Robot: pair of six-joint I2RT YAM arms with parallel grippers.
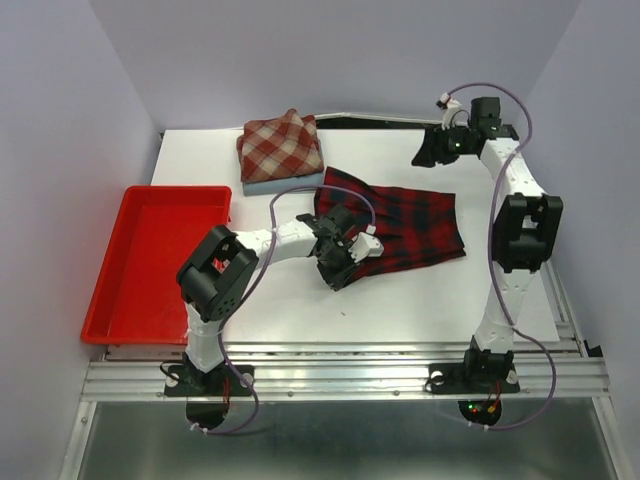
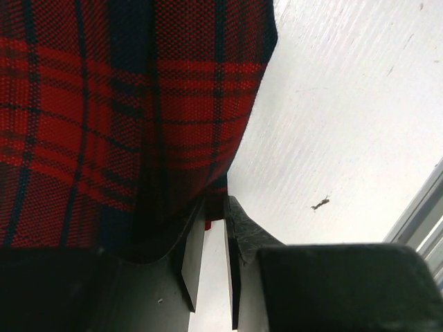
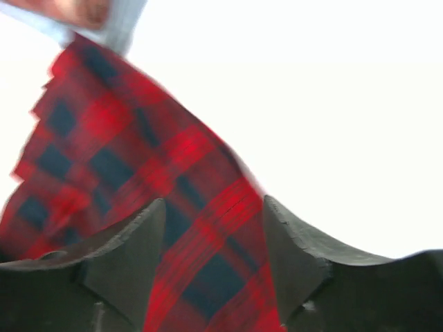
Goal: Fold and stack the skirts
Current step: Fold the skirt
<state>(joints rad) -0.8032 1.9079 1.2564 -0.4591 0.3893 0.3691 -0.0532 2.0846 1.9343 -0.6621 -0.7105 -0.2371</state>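
No lettering, label, brand mark or number can be read in any view; none is made out on the red and navy plaid skirt (image 1: 420,225), the check skirt (image 1: 280,145) or the red plastic tray (image 1: 150,260).

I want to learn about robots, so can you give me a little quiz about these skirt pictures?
1. True or false: the check skirt lies on top of the blue skirt.
2. Which gripper pinches the edge of the plaid skirt? A) left gripper B) right gripper C) neither
3. Fill in: the jaws of the right gripper are ____.
Key: 1 true; 2 A; 3 open.
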